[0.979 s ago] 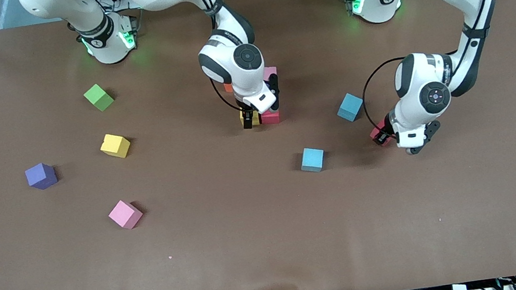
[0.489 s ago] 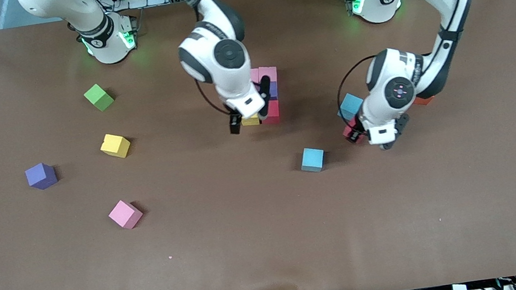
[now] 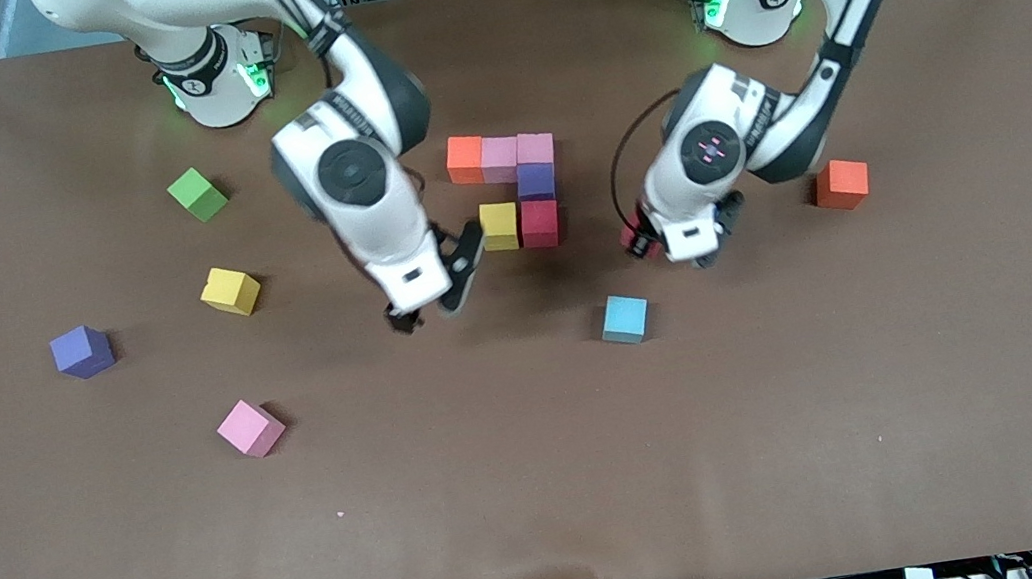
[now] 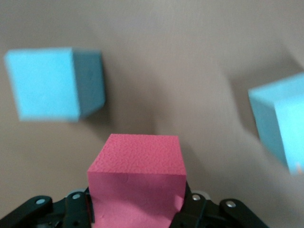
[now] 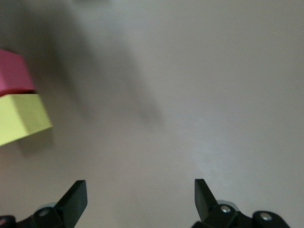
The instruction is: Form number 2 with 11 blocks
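Observation:
The partial number 2 sits mid-table: an orange block, two pink blocks, a purple block, a red block and a yellow block. My right gripper hangs open and empty over bare table just beside that yellow block. My left gripper is shut on a red block, over the table between the digit and a loose orange block. Two light blue blocks lie below it.
Loose cubes toward the right arm's end are green, yellow, purple and pink. One light blue cube lies nearer the camera than the left gripper.
The right gripper left the yellow block in the digit and drew away toward the camera. The left arm carried its red block toward the digit, which uncovered the orange cube.

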`<action>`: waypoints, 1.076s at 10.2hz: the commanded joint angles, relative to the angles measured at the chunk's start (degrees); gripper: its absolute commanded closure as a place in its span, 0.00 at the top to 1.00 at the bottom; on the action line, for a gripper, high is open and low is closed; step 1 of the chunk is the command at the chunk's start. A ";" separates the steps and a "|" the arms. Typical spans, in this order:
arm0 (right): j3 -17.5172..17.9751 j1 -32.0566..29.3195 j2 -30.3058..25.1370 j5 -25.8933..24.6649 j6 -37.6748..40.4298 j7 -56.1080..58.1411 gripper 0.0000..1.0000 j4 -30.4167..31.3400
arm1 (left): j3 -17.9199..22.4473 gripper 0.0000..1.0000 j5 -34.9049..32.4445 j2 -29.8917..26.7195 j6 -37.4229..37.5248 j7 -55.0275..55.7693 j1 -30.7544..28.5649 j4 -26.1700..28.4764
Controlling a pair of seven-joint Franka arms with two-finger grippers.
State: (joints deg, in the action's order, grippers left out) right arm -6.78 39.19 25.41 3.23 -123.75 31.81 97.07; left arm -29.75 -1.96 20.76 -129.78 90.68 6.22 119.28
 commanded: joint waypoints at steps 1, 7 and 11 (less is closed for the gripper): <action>0.63 -4.54 0.33 0.64 0.53 -1.22 1.00 -2.57 | -4.41 0.01 1.25 -2.14 6.64 10.16 0.11 -4.74; 0.63 -10.71 3.06 -0.07 0.35 -5.71 1.00 -4.96 | -8.83 0.01 1.70 8.76 6.21 39.28 9.06 -23.28; 0.63 -15.08 3.41 0.19 0.97 -6.68 1.00 -4.17 | -0.77 0.01 -1.38 13.60 0.77 50.80 21.52 -28.23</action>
State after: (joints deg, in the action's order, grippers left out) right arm -6.99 27.52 27.84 3.20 -123.58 25.88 93.69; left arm -34.61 -1.38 31.93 -127.28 137.48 22.05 93.44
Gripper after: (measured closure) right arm 0.000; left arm 0.392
